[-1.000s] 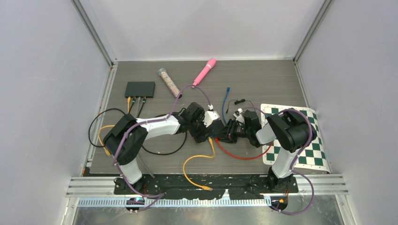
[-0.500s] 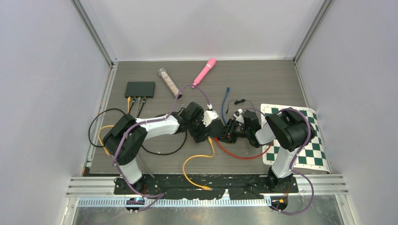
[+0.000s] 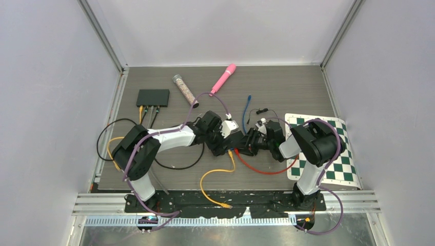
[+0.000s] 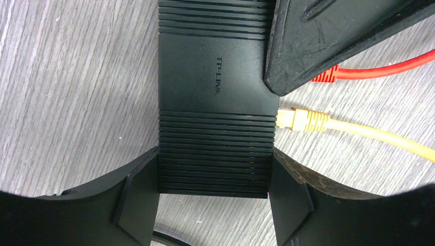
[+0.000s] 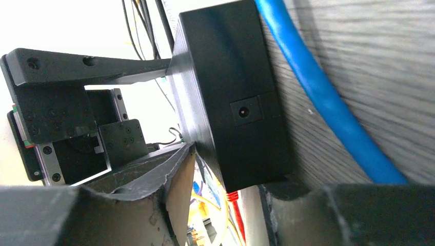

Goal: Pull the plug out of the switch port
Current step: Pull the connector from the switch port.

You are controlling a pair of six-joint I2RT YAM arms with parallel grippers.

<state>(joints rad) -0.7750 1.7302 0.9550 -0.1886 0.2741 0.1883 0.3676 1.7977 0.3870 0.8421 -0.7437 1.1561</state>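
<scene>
1. table (image 3: 287, 92) – grey wood-grain top. The landmark for every place below is the TP-LINK switch (image 4: 205, 77), a black box lying flat at mid-table between my two wrists.
2. checkered mat (image 3: 336, 171) – green and white, right of the switch, under my right arm.
3. left gripper (image 4: 214, 154) – open wide around the switch near one end and holding it. One finger is against the port face, the other against the opposite face.
4. right gripper (image 5: 228, 169) – jaws apart, straddling the switch's corner. In the left wrist view one finger lies over the red plug. I cannot tell whether it pinches anything.
5. second switch (image 3: 153, 97) – black, well apart to the far left of the switch. A yellow lead and darker ones are plugged into its near face.
6. pink wand (image 3: 223, 79) – beyond the switch, near the table's back edge.
7. clear tube (image 3: 185, 90) – beyond and left of the switch, lying on its side, filled with speckled brownish grains.
8. blue cable (image 5: 318, 97) – on the table just beside the switch.
9. red cable (image 4: 390, 67) and yellow cable (image 4: 379, 137) – both lead away from the switch's port face.
10. yellow plug (image 4: 300, 120) – seated in a port of the switch.
11. red plug (image 4: 327, 76) – at the port face beside the yellow one. Its seating is hidden by my right finger.
12. power socket (image 5: 246, 110) – round, on the switch face turned to my right wrist camera.
</scene>
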